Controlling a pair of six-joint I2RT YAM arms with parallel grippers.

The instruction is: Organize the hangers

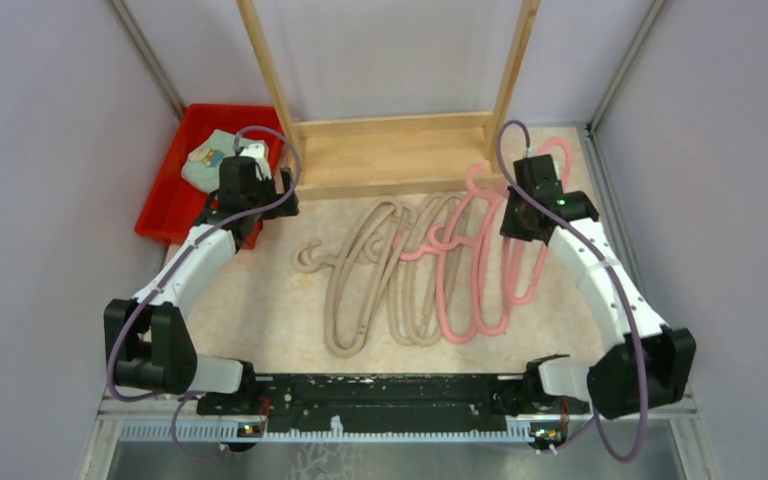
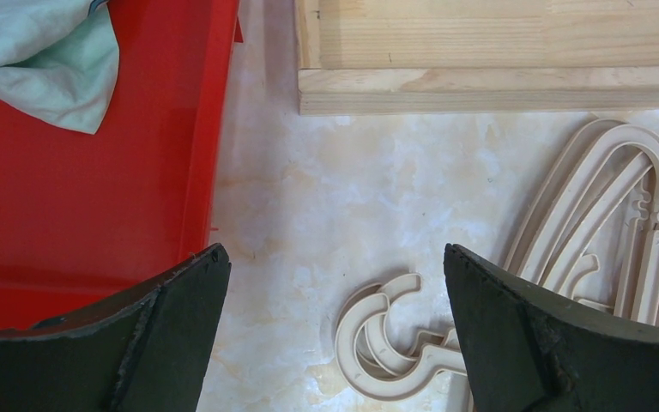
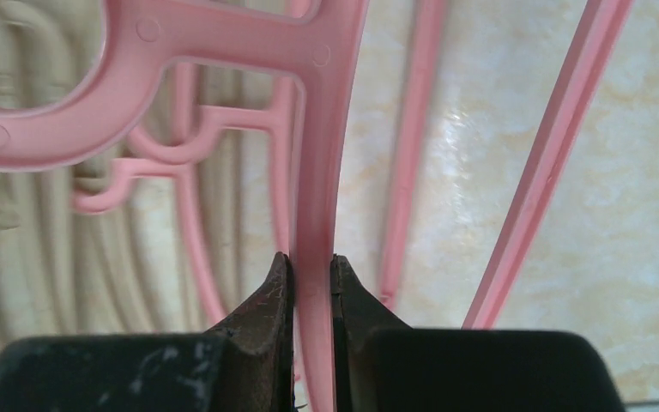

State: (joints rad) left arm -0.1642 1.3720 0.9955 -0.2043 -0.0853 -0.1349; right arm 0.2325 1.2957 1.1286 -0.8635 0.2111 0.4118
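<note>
Two arms were stretched forward with elbows bowed outward, one wrist at each end of the rack's base. My left gripper (image 2: 333, 257) hung above the bare marbled table (image 2: 352, 189), between the red bin (image 1: 175, 190) and the nearest beige hooks, its fingers spread wide and holding nothing. My right gripper (image 3: 311, 262) sat at the far right of the pile, its fingers clamped on a thin flat bar of one pink hanger (image 3: 223, 34). The hangers lay overlapping on the table just in front of the pale bare-wood rack (image 1: 390, 150), with the beige hangers (image 1: 380, 270) to the left and the pink hangers (image 1: 480, 280) to the right. All were smooth moulded plastic with long rounded loops, ribbed edges and curled hooks. I made out at least three beige and at least two pink (the overlap stopped an exact count). One glossy bin held one crumpled pale green cloth (image 2: 51, 60).
</note>
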